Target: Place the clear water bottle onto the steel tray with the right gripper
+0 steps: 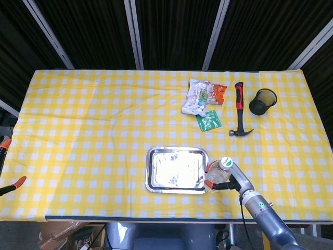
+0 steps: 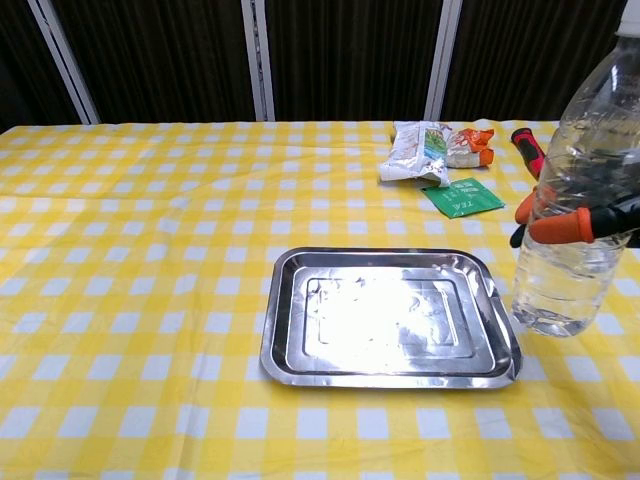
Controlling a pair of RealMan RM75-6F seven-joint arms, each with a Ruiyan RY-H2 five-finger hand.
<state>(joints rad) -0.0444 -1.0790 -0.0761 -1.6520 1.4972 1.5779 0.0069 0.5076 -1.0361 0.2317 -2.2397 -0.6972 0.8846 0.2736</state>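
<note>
My right hand [image 1: 232,178] grips the clear water bottle [image 2: 580,190], which stands upright in the air just right of the steel tray [image 2: 390,368]. In the head view the bottle [image 1: 217,174] hovers at the tray's [image 1: 177,169] right edge. Orange-tipped fingers [image 2: 560,225] wrap around the bottle's middle in the chest view. The tray lies bare on the yellow checked cloth near the table's front. My left hand shows only at the head view's far left edge.
Behind the tray lie snack packets [image 1: 202,96], a green sachet [image 1: 209,121], a red-handled hammer [image 1: 239,107] and a black mesh cup [image 1: 263,101]. My left hand's orange fingertips poke in at the far left edge.
</note>
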